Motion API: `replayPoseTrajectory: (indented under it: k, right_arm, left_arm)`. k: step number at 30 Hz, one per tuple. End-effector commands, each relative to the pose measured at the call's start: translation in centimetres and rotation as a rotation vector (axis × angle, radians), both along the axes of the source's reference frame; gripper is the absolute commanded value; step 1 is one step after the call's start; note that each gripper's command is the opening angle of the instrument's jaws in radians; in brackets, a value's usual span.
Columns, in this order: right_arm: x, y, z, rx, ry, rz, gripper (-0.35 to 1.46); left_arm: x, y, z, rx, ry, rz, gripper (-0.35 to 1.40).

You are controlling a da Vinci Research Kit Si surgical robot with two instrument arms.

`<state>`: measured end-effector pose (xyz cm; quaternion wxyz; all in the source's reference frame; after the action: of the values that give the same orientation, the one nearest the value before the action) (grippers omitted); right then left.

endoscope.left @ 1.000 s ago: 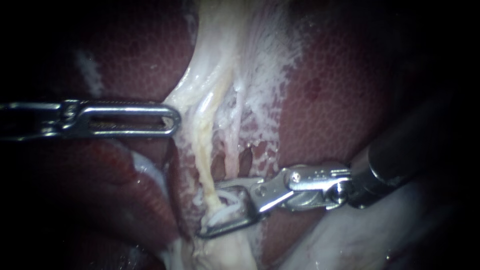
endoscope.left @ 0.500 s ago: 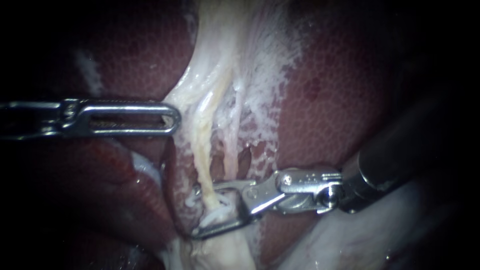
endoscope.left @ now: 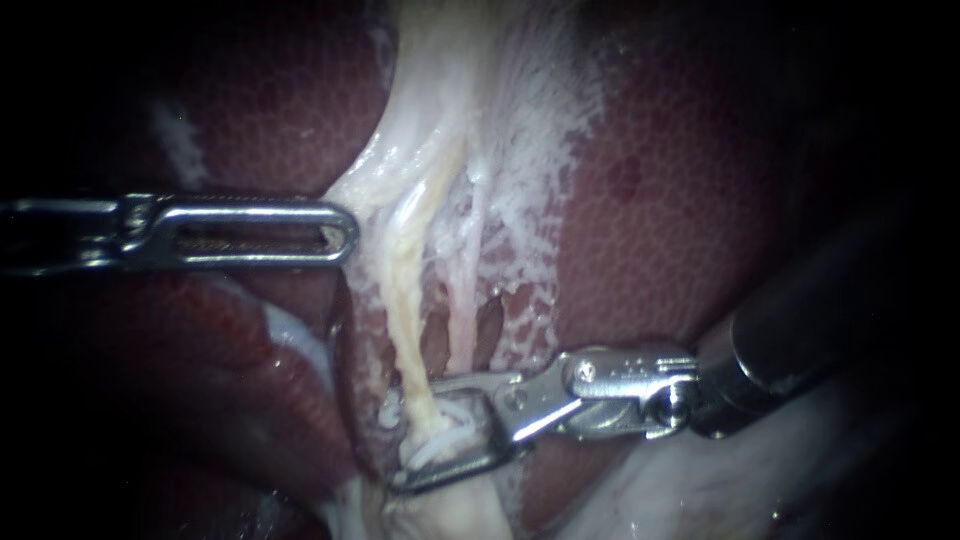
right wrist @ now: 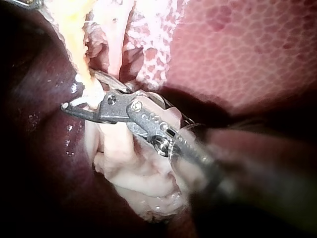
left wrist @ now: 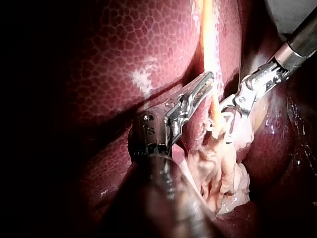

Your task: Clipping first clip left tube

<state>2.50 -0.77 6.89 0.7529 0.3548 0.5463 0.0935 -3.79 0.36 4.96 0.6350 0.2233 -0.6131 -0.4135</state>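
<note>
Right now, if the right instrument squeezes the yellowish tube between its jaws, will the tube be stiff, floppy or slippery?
Probably soft and floppy: the tube is a thin pale strand among wispy tissue. Likely slippery: the wet tissue around it glistens. It may tear if pulled hard, being so thin where it passes between the right instrument's open jaws.

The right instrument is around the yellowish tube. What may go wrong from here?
The right instrument straddles the left tube, but the thinner right tube runs just beside it; closing might catch both. Its lower tip lies against pale tissue below, which might be pinched. The liver is close, so a slip may scrape it.
</note>
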Motion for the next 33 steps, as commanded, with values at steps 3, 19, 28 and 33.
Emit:
replayPoseTrajectory:
  k: [3, 19, 28, 33]
  right_arm:
    - [0.03, 0.01, 0.02, 0.0, -0.002, 0.002, 0.55]
    - [0.06, 0.09, -0.04, 0.006, -0.001, 0.004, 0.55]
    - [0.06, 0.12, -0.06, 0.008, 0.0, 0.004, 0.55]
    - [0.07, 0.13, -0.07, 0.008, -0.002, 0.007, 0.55]
  left_arm:
    - [0.0, 0.0, -0.01, -0.001, -0.002, 0.0, -0.35]
    - [0.04, 0.05, -0.06, -0.003, -0.017, -0.015, -0.35]
    - [0.05, 0.06, -0.08, -0.003, -0.022, -0.019, -0.35]
    - [0.05, 0.05, -0.1, -0.004, -0.023, -0.023, -0.35]
